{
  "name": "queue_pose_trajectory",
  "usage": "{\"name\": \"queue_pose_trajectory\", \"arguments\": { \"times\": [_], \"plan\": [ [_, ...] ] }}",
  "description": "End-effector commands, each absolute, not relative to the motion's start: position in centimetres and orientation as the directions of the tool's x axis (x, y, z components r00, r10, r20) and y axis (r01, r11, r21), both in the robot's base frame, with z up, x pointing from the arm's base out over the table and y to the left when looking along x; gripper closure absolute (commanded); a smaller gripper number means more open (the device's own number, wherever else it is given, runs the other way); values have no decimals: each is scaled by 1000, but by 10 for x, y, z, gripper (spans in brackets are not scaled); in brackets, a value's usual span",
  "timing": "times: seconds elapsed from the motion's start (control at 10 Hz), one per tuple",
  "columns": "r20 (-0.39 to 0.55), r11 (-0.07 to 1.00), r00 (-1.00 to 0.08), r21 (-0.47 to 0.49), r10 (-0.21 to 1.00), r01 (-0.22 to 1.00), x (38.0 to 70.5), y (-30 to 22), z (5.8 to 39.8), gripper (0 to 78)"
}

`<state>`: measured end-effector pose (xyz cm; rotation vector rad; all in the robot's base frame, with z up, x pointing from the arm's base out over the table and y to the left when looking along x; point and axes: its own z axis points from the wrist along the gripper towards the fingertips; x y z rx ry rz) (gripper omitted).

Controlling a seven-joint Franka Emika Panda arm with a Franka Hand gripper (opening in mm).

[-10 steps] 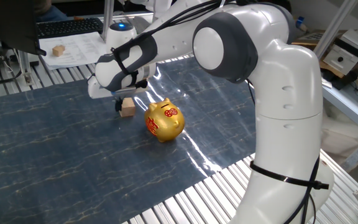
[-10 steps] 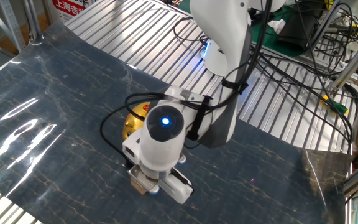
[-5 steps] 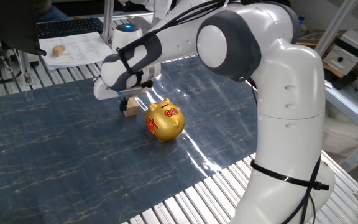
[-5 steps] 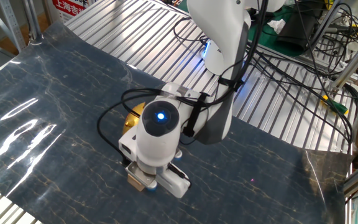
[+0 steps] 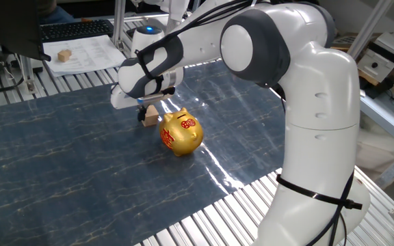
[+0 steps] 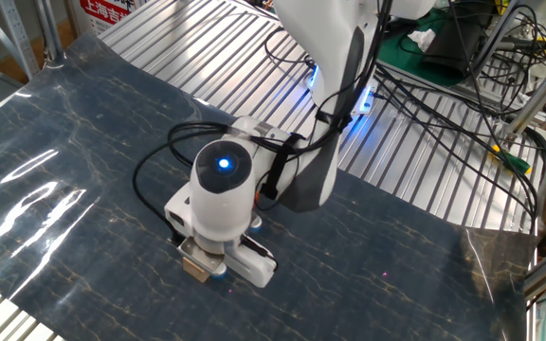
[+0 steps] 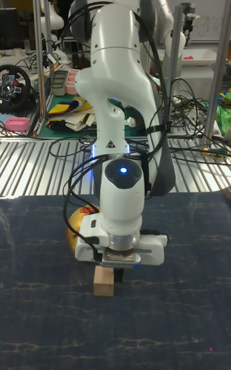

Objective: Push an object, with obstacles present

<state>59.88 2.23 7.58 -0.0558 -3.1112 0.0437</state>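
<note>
The object, a small light-tan wooden cube, lies on the dark blue mat just left of the obstacle, a shiny golden pig with red markings. My gripper points straight down at the cube's left side, its dark fingertips together and touching the cube, with nothing held between them. The cube pokes out from under the white hand in the other fixed view, where the arm hides the pig. From the tall fixed view the pig shows behind the hand, to the left.
A similar wooden cube rests on white papers beside a keyboard at the far left. Ribbed metal table surrounds the mat. Cables trail behind the robot base.
My gripper has slid right and slightly away across the mat, pushing the cube along with it, closer to the pig's back. The pig has not moved.
</note>
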Motion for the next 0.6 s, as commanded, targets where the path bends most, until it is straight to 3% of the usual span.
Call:
{"name": "queue_pose_trajectory", "arguments": {
  "times": [0.1, 0.6],
  "plan": [
    [24, 1000, -1000, -28, 1, 0, 599, 5, 76, 776],
    [24, 999, -999, -32, -22, -23, 599, -21, 78, 776]
  ]
}}
